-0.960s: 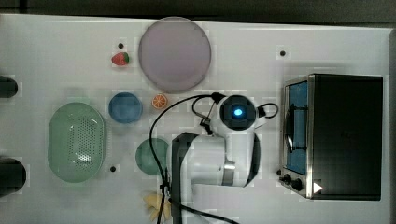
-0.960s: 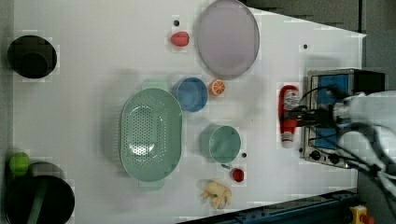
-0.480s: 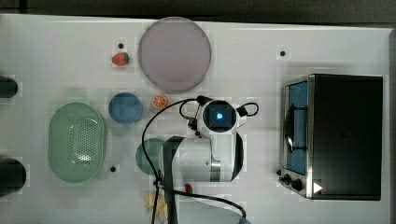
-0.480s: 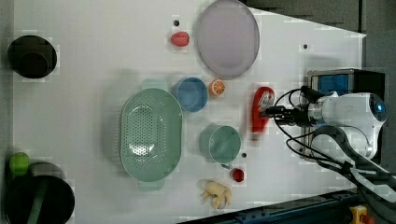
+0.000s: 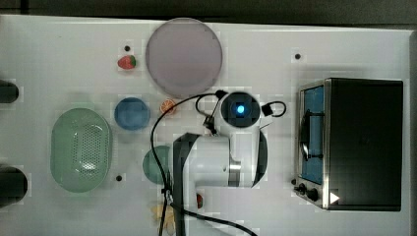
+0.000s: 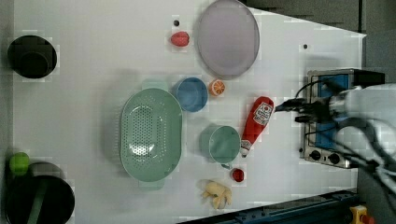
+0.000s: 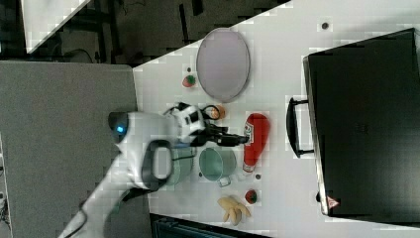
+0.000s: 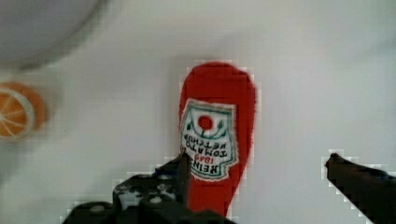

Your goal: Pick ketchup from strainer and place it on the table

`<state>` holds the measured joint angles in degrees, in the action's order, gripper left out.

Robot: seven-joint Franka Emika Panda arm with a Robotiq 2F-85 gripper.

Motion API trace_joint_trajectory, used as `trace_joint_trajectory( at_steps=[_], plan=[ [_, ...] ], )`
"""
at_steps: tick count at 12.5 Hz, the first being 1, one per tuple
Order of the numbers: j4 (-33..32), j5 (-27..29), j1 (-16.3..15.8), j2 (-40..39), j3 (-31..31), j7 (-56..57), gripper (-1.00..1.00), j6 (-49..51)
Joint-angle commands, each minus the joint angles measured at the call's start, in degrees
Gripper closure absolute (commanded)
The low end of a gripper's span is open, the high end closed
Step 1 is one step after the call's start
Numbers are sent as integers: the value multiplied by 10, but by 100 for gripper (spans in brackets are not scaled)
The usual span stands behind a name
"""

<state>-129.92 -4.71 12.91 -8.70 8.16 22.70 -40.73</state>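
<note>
Your ketchup lies flat on the table, out of the strainer, which sits well apart toward the left view's left with nothing in it. In the left view the bottle lies slightly tilted, its white cap pointing toward the bottom of the picture and ending just beside the teal cup, its red base pointing up and slightly to the right. Your gripper is spread wide and holds nothing: in the wrist view you can see one dark finger over one edge of the bottle and the other finger off past the opposite side with bare table between it and the bottle, label facing up. In the left view the gripper stands just to the right of the bottle's base, between the bottle and the toaster oven. In the right view the gripper reaches to the bottle from the right view's left. Around it you have the blue bowl touching the strainer's rim, the lilac plate near the top of the left view, a strawberry just beside the plate, a second strawberry below the cup, and a pale yellow piece near the lower edge. In the top view the arm covers the bottle.
</note>
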Motion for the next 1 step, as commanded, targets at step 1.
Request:
trace_joint_trajectory(
  at_steps=[1],
  plan=[
    [124,1,-3,56,9,-126,-100,122]
  ],
)
